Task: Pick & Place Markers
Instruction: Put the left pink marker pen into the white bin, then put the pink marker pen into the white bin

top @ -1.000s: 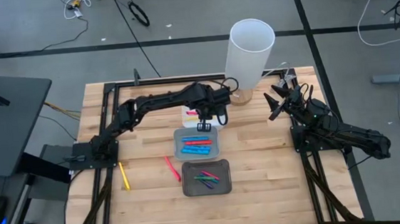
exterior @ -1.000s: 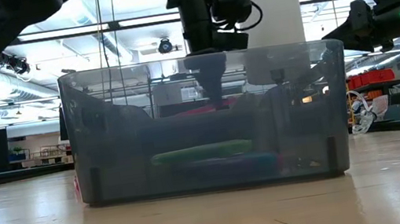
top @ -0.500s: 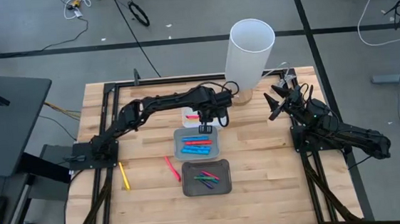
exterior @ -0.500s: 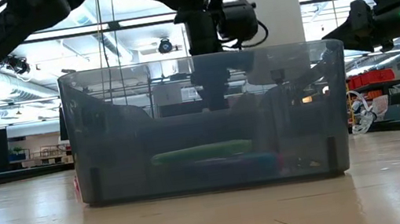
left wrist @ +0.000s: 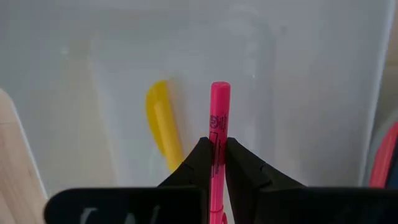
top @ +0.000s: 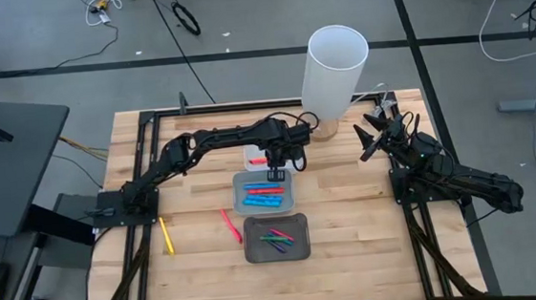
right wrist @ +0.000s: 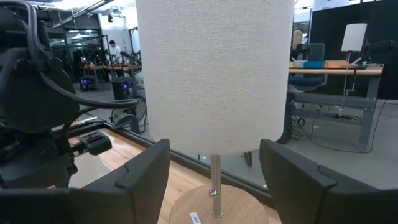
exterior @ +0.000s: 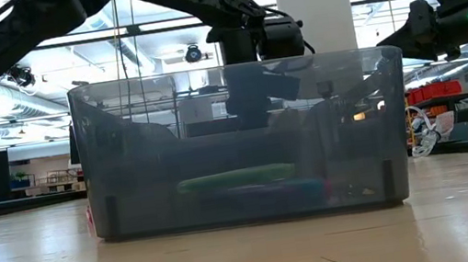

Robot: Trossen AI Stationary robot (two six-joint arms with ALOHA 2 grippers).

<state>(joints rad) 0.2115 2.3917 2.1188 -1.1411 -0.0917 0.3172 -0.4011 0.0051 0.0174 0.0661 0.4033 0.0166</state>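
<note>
- Nearest us in the low view stands the dark tray [exterior: 241, 148]. Through its smoky wall we make out a green marker [exterior: 236, 178] lying flat. From above, this tray [top: 249, 240] holds several markers in green, pink and purple.
- On the bare table [top: 197, 223] to its left lie 2 loose markers, well apart: a red one [top: 230, 226] and a yellow one [top: 166, 236].
- Just behind the dark tray sits the grey tray [top: 239, 192], carrying blue markers [top: 263, 201] and a red one.
- Farther back, over the white tray [top: 252, 151], hangs the left gripper [top: 274, 167]. In its wrist view we see its fingers [left wrist: 200, 163] clenched on a pink marker [left wrist: 219, 112], held low on the barrel, the far end pointing away from the wrist. A yellow marker [left wrist: 163, 127] lies on the white tray [left wrist: 298, 81] just beside it.
- We judge the markers light, stiff and smooth. A round barrel may roll or pivot between flat pads, so we would grasp near mid-length, across the barrel, with modest force.
- Farthest back, the right gripper [top: 375, 130] waits beside a tall white cylinder [top: 335, 68] on a wooden base [right wrist: 217, 208]. Its fingers [right wrist: 146, 171] stand spread and hold nothing.
</note>
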